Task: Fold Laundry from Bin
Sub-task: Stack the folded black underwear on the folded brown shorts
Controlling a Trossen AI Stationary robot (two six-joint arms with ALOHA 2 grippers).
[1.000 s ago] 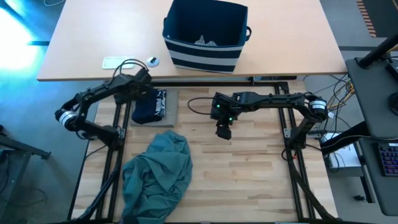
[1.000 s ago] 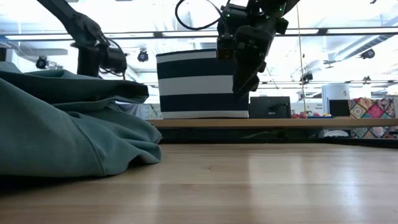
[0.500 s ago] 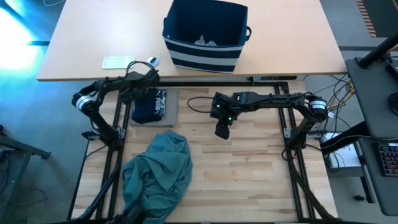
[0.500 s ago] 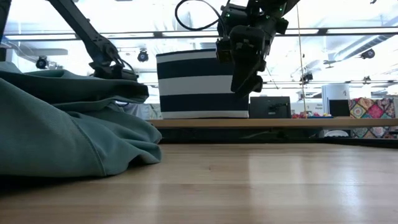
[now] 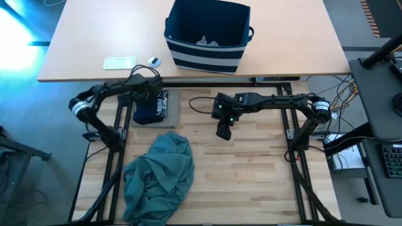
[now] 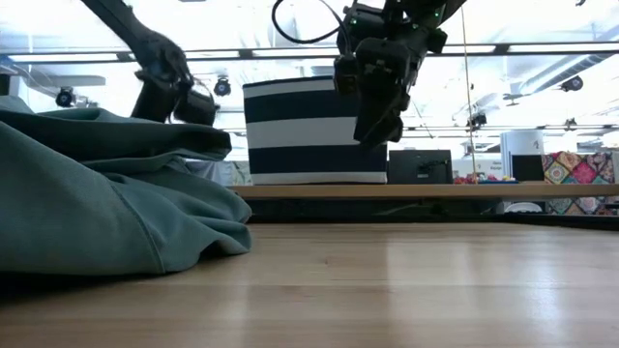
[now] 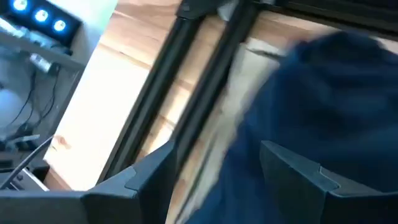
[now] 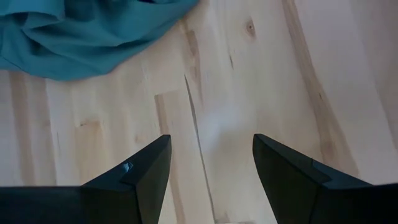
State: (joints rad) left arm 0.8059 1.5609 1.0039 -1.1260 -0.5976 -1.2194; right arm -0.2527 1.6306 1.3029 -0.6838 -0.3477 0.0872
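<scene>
The left gripper [image 5: 148, 95] hangs over the folded navy cloth garment with white lettering [image 5: 152, 107] on the wooden counter [image 5: 264, 169], fingers [image 7: 292, 168] spread and empty. The right gripper [image 5: 222, 132] hovers mid-counter, fingers [image 8: 283, 168] spread. A crumpled teal-green garment [image 5: 160, 176] lies nearby; the striped navy fabric bin [image 5: 207, 37] stands beyond

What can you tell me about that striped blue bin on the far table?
The bin is a boxy, soft-sided fabric container, navy blue with broad white horizontal stripes over its full height and a small handle on its side. It stands upright and open-topped on the lighter table, beyond the wooden work surface. Its dark inside is nearly empty, with only small grey pieces lying at the bottom. Neither arm touches it.
</scene>
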